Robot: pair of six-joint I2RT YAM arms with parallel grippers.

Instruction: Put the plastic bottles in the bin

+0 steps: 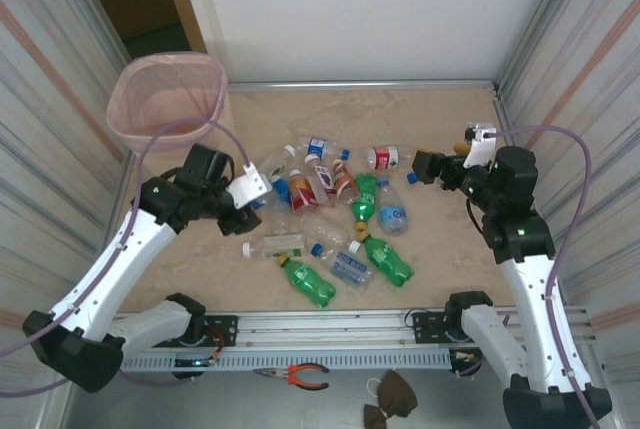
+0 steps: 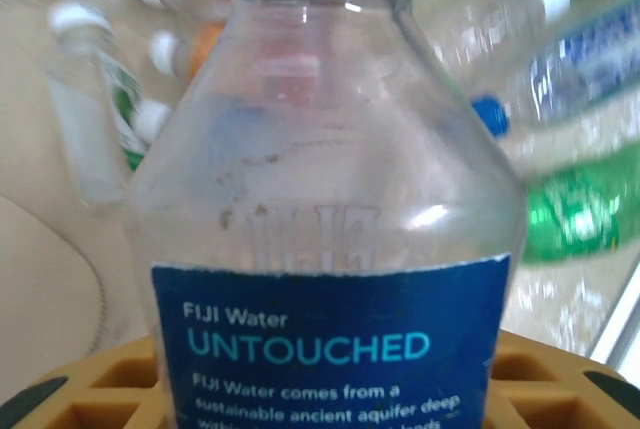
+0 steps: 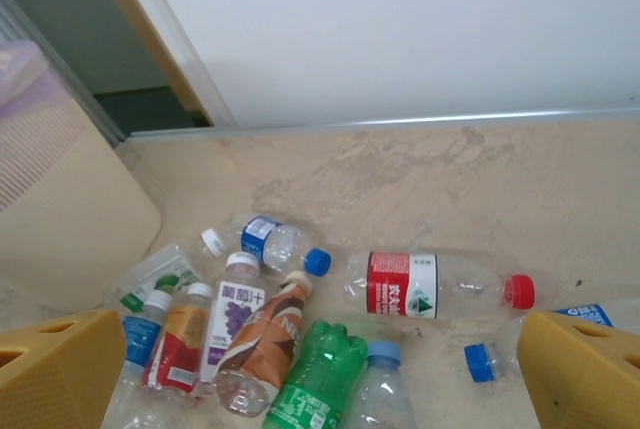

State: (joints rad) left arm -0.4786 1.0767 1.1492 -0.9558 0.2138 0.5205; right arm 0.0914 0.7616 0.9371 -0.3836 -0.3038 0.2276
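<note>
My left gripper (image 1: pixel 243 211) pinches a clear square-sided plastic bottle with a dark blue label and blue cap (image 2: pixel 330 249) low on its body, so the slick wall may slip or swing out en route to the round pale pink mesh bin (image 1: pixel 132 114), well beyond and outboard of these jaws. My right gripper (image 1: pixel 428 166) hangs spread wide, empty, the heap of clear and green plastic bottles (image 3: pixel 300 349) just ahead of it. Left wrist view gives grip and label close up; top view adds the bin and a purple cable (image 1: pixel 190 127) crossing its mouth, a snag risk.
</note>
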